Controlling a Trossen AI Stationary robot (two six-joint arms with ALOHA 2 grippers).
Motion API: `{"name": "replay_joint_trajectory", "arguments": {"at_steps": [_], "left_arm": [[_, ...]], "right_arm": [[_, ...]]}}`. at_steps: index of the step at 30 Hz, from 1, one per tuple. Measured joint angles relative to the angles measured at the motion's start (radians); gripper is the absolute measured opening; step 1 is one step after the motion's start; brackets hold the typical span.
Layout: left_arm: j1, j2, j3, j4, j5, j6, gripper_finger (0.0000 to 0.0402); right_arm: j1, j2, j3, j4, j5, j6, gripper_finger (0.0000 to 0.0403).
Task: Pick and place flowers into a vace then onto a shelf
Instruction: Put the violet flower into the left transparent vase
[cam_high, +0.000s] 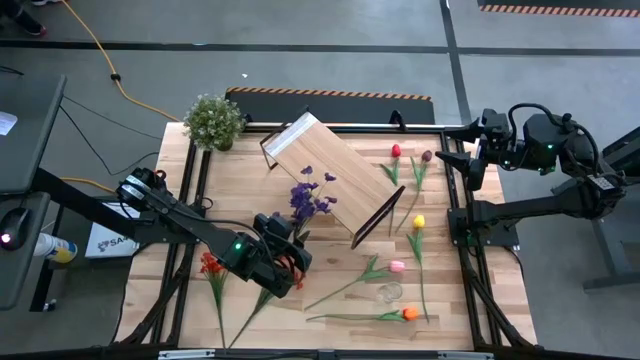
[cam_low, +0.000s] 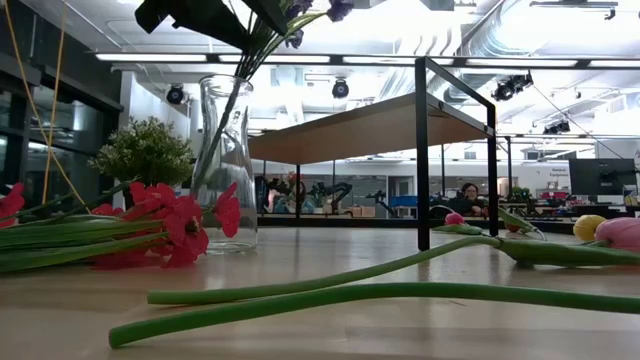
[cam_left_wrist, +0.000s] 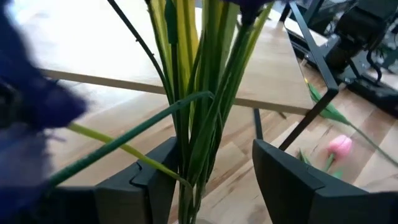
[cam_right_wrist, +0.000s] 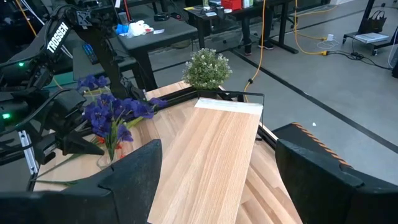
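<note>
A purple sprig (cam_high: 310, 195) stands in a clear glass vase (cam_low: 225, 165) near the table's front left, with its stems (cam_left_wrist: 199, 124) going down into the neck. My left gripper (cam_left_wrist: 211, 186) is open above the vase, one finger on either side of the stems. Red sprays (cam_high: 210, 265) lie flat on the table by the vase. Red (cam_high: 396, 151), maroon (cam_high: 427, 156), yellow (cam_high: 419, 221), pink (cam_high: 397, 266) and orange (cam_high: 410, 313) tulips lie to the right. The shelf (cam_high: 330, 175) stands mid-table on its black legs. My right gripper (cam_right_wrist: 217, 186) waits open at the far right. My left gripper's fingers stand apart around the purple sprig's stems (cam_left_wrist: 193, 155), coming slanting down from the table's left. The stems run close along one finger's (cam_left_wrist: 155, 180) inner side, and I cannot tell whether they touch it. The sprig stays upright in the vase.
A bushy green potted plant (cam_high: 213, 120) sits at the far left corner. Long green tulip stems (cam_low: 330, 295) lie across the near part of the table. A small clear object (cam_high: 388, 293) lies among the tulips. Black frame rails (cam_high: 455, 200) run along the table's sides.
</note>
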Motion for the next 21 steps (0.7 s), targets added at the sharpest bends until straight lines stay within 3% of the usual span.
{"name": "replay_joint_trajectory", "arguments": {"at_steps": [13,21], "left_arm": [[-0.006,0.0,0.0,-0.001,0.089,0.047,0.0238],[-0.053,0.0,0.0,0.0,0.05,0.046,0.0239]], "right_arm": [[0.0,0.0,0.0,0.0,0.0,0.0,0.0303],[0.0,0.0,0.0,0.0,0.0,0.0,0.0303]]}}
